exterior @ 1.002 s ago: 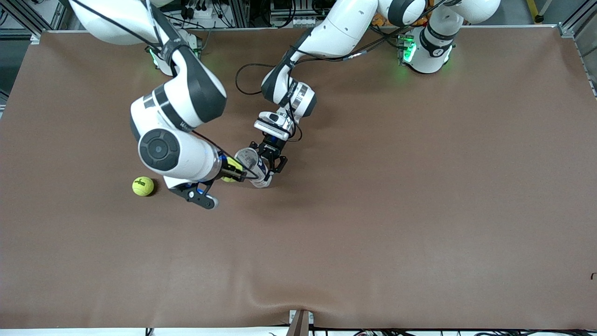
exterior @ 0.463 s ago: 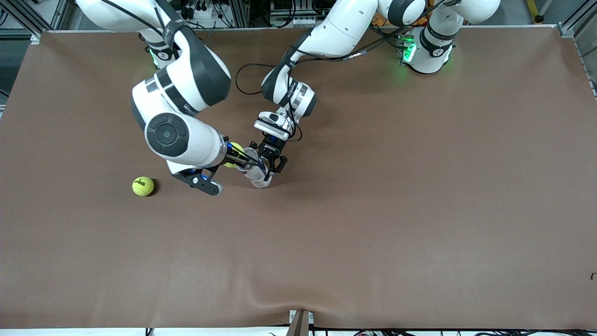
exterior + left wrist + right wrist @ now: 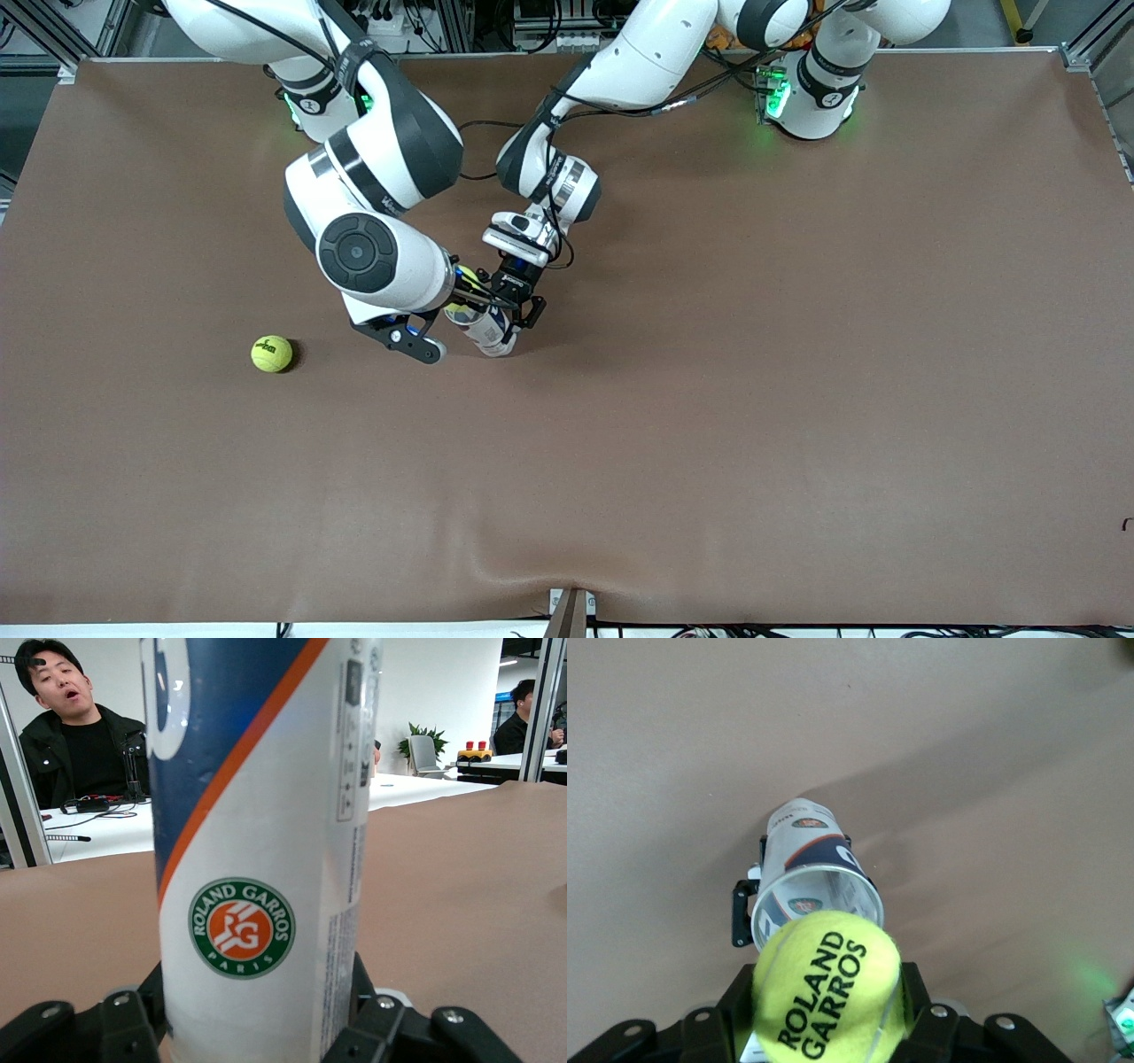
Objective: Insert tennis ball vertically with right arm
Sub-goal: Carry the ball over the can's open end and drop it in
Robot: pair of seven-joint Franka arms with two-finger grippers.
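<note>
Two tennis balls are in view. One tennis ball (image 3: 826, 988) is pinched in the right gripper (image 3: 824, 1010), whose black fingers (image 3: 917, 1001) press against its sides. It is bright yellow-green felt with a pale seam and black block lettering reading ROLAND GARROS across its face. It hangs just over the open mouth of the ball can (image 3: 808, 877), partly covering the rim in the right wrist view; whether it touches the rim cannot be told. In the front view the held ball (image 3: 464, 282) shows only as a yellow sliver between the right arm's wrist and the can (image 3: 485, 326).

The can stands upright on the brown tabletop (image 3: 709, 399), near the table's middle, a little toward the right arm's end. It is a clear-topped cylinder with a white label, a dark blue field, an orange diagonal stripe and a round green and orange Roland Garros Paris badge (image 3: 241, 927). The left gripper (image 3: 518, 310) clamps it low on the body, one finger on each side (image 3: 124, 1023).

The second tennis ball (image 3: 271, 354) lies loose on the tabletop at about nine o'clock from the can, well apart from it, toward the right arm's end. It is the same yellow-green with dark print.
</note>
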